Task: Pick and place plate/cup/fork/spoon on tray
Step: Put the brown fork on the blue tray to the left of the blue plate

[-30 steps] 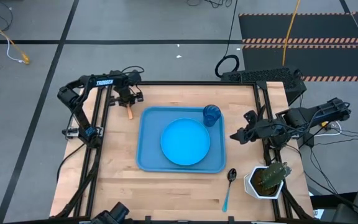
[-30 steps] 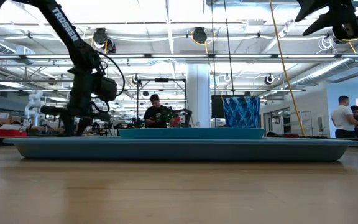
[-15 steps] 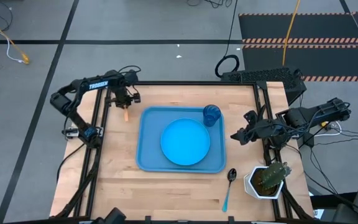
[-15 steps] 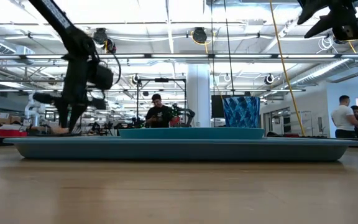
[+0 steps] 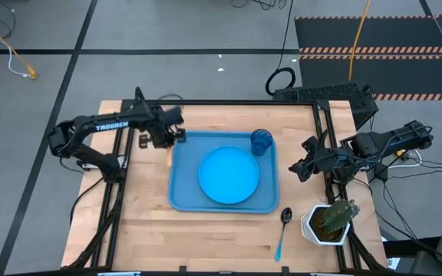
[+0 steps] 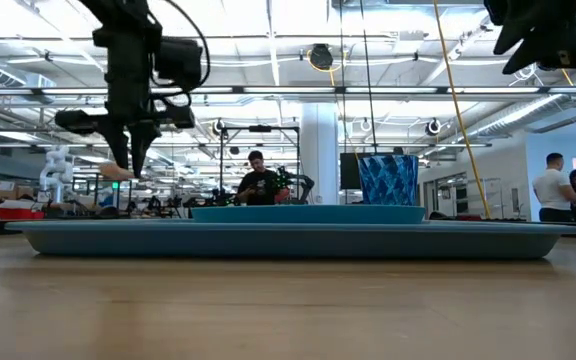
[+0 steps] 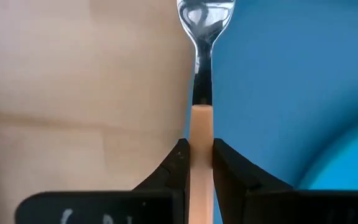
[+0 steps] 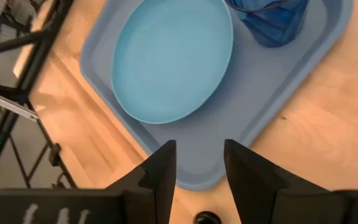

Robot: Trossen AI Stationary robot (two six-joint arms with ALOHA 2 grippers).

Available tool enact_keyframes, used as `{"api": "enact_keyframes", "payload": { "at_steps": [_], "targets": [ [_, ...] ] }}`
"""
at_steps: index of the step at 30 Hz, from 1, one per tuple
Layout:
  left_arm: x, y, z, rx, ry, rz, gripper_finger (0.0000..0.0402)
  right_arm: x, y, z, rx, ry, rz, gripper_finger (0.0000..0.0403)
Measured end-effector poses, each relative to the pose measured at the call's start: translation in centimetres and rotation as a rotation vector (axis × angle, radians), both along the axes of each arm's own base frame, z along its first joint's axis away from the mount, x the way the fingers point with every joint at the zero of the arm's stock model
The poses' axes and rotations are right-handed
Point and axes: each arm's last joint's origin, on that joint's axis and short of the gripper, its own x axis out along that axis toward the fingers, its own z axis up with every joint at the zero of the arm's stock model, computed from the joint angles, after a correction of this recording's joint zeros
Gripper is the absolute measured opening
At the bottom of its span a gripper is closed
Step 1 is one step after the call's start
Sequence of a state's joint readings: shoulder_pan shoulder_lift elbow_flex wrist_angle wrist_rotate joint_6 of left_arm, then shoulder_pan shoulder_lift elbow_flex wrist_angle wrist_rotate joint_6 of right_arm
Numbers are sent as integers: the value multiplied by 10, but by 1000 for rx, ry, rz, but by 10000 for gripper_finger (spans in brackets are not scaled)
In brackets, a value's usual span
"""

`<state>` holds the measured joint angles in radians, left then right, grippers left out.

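A white pot with a cactus (image 5: 331,221) stands at the wooden worktop's (image 5: 144,222) corner; people (image 6: 552,193) stand beyond.

The plate (image 5: 229,175) is bright blue on a duller blue tray (image 5: 183,192). The cup (image 5: 261,142) is dark translucent blue. The fork (image 7: 201,93) pairs silver metal with a pale orange handle.

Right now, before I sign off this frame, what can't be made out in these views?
- High view: the fork's head, hidden under the left gripper.
- Left wrist view: the fork's tine tips, cut off by the picture's edge.
- Low view: the spoon, outside the picture.
- Right wrist view: the cup, its rim cut off.
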<state>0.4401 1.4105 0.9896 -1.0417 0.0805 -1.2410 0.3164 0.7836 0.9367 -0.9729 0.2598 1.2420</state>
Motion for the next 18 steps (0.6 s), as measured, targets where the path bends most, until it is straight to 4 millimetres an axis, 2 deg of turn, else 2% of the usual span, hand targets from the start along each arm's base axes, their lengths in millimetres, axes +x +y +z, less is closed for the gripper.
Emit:
{"api": "enact_keyframes", "payload": {
  "at_steps": [4, 8, 13, 18],
  "targets": [
    [15, -29, -3, -12, -8, -24, 43, -5, -2, 0, -17, 14, 18, 128],
    [23, -46, -5, -16, -15, -45, 43, -9, -3, 1, -17, 4, 21, 128],
    [31, -58, -12, -24, 10, -84, 43, -12, -4, 3, -17, -11, 24, 128],
    [40, -64, -31, -63, 76, -146, 43, -12, -4, 4, -14, -17, 23, 128]
  ]
}}
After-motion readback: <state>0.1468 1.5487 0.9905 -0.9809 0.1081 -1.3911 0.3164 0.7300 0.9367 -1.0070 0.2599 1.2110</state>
